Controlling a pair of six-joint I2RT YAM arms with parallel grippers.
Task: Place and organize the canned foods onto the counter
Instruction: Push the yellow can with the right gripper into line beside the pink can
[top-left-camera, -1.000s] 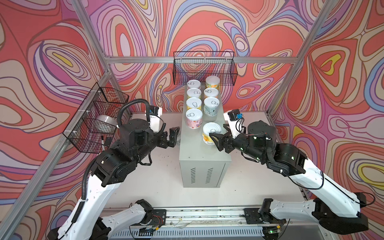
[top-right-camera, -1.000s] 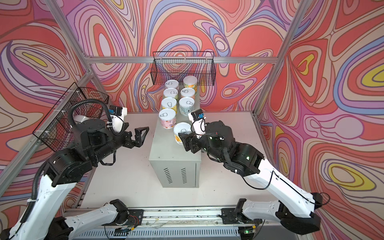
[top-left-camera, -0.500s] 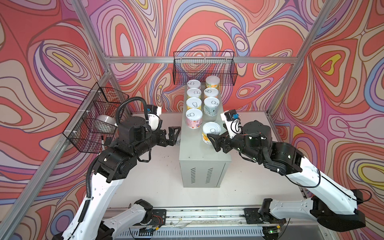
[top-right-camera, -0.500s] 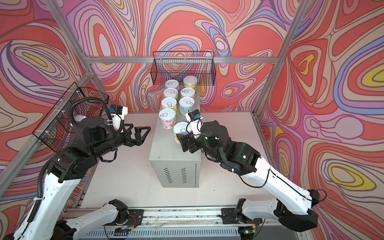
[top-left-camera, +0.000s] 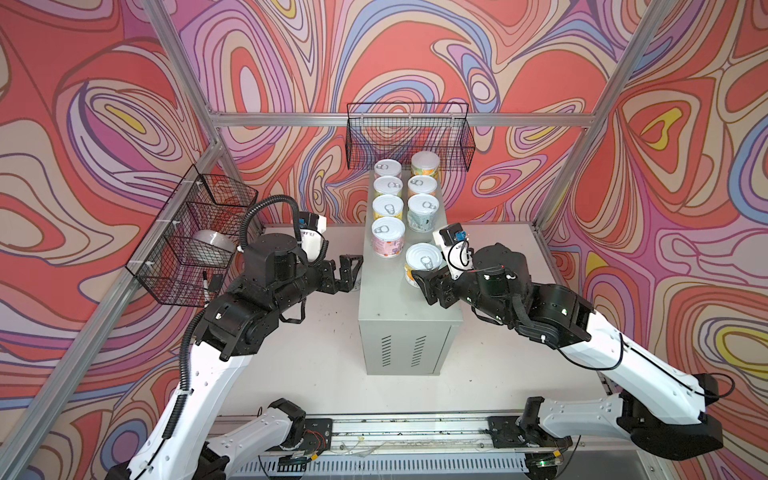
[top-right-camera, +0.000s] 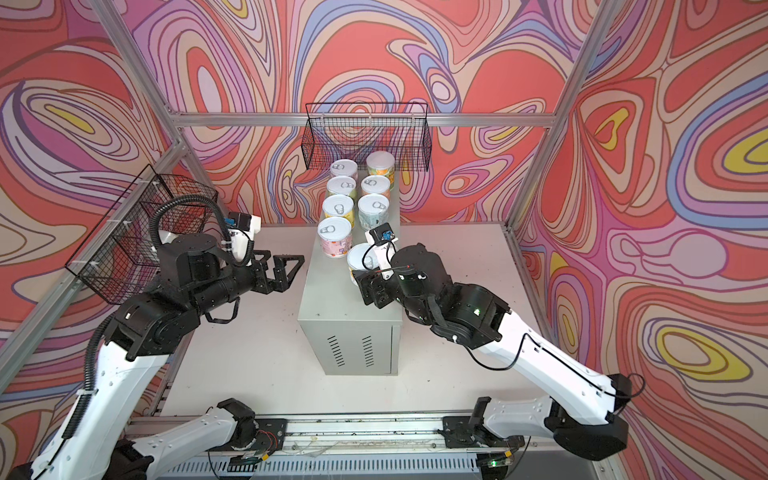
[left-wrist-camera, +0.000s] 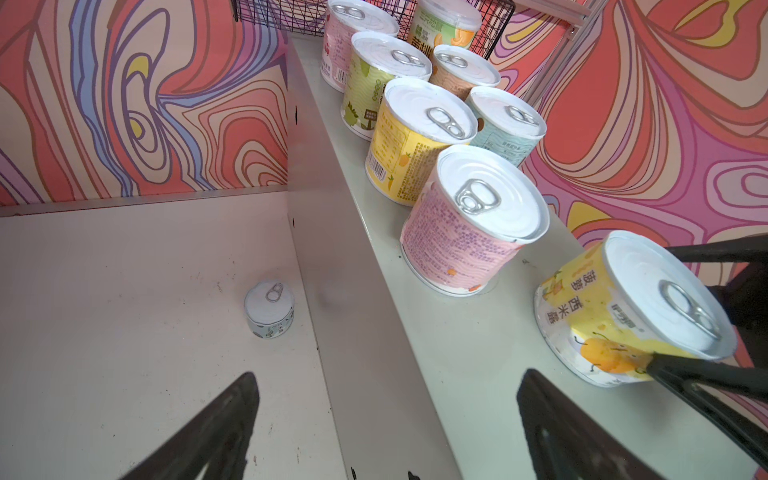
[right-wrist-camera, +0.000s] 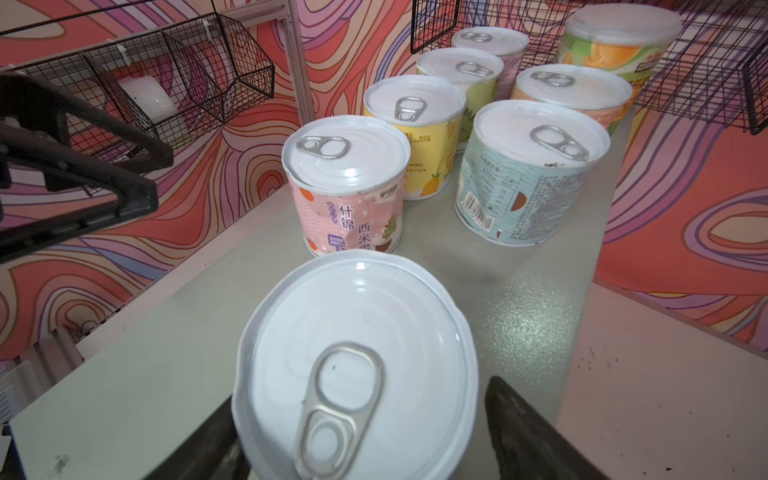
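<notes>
Right hand (top-left-camera: 430, 276) closing around yellow can (top-left-camera: 423, 264), standing mid-bench (top-left-camera: 399, 307), right side. Seven other cans (top-left-camera: 388, 243) in two rows toward bench's back edge. Left hand (top-left-camera: 351, 272) spread, empty, beside bench's left wall.

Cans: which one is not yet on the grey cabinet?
The pale can standing upright on the white table, close beside the cabinet. The other eight all stand in two rows on the cabinet's flat top.
</notes>
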